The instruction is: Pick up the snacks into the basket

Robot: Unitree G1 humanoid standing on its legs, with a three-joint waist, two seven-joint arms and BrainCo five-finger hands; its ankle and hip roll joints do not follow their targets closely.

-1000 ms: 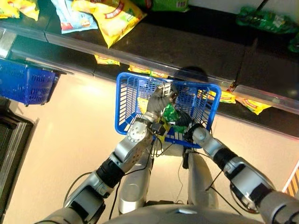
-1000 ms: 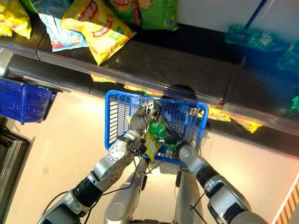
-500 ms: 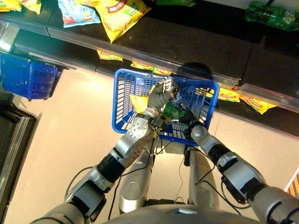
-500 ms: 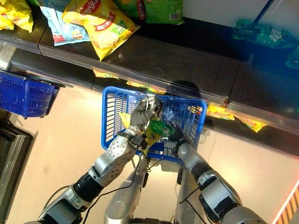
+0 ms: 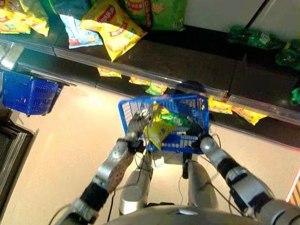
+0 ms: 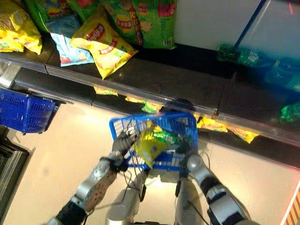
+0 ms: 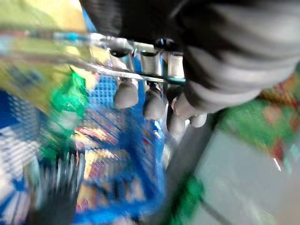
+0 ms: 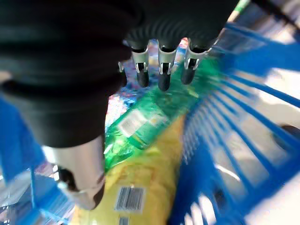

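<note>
The blue wire basket [image 5: 129, 108] hangs in front of the dark shelves. A yellow snack bag [image 5: 158, 131] leans over its near rim, and a green bottle [image 5: 174, 118] lies behind it inside. My left hand [image 5: 137, 123] is at the basket's left near side, beside the yellow bag; its fingers [image 7: 146, 100] are closed around the basket's wire handles. My right hand [image 5: 202, 139] is open at the basket's right near corner, and its fingers [image 8: 160, 71] point down over the green bottle [image 8: 140, 126] and the yellow bag [image 8: 140, 187].
On the upper shelf lie a yellow bag [image 5: 112, 28], a light blue bag [image 5: 77, 33] and green bags [image 6: 140, 18]. More yellow packets [image 5: 220, 105] sit on the lower shelf behind the basket. A second blue basket [image 5: 27, 92] hangs at the left by the shelf edge.
My left hand has drawn back out of the basket to its left near side. The yellow bag now leans over the near rim. The camera has tilted up toward the shelves.
</note>
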